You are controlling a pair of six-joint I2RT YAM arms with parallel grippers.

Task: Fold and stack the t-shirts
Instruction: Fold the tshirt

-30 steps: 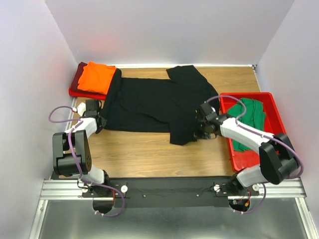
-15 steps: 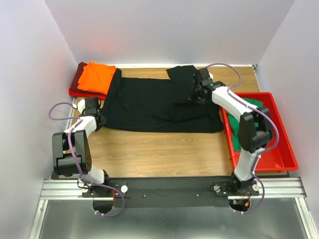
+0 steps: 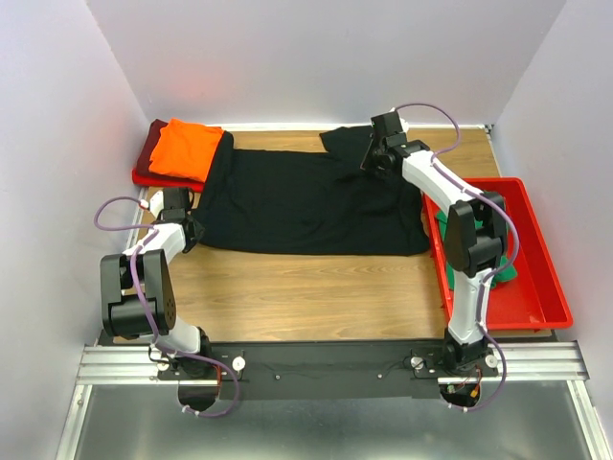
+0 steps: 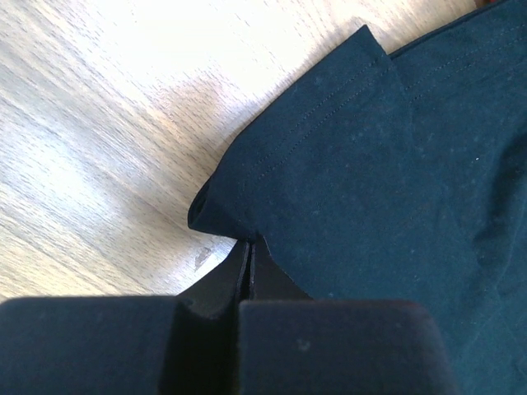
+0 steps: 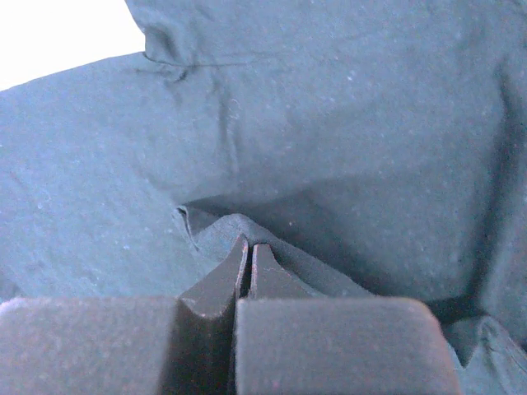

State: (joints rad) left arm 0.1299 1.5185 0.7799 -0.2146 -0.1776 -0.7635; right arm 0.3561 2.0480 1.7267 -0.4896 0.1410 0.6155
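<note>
The black t-shirt (image 3: 297, 201) lies spread across the wooden table, and its near sleeve is folded up onto the body. My left gripper (image 3: 188, 226) is shut on the shirt's near left corner (image 4: 216, 206), low on the table. My right gripper (image 3: 372, 159) is shut on a ridge of black cloth (image 5: 239, 226) at the shirt's far right, by the far sleeve. The orange t-shirt (image 3: 185, 147) lies folded on the dark red t-shirt (image 3: 151, 146) at the far left. The green t-shirt (image 3: 506, 272) lies in the bin, mostly hidden by my right arm.
The red plastic bin (image 3: 538, 261) stands along the table's right edge, under my right arm. White walls close in the table on the left, back and right. Bare wood (image 3: 306, 292) shows in front of the black shirt.
My right gripper has carried the black shirt's near right sleeve from the front right up to the far side, folding it over the body. The left gripper has stayed in place.
</note>
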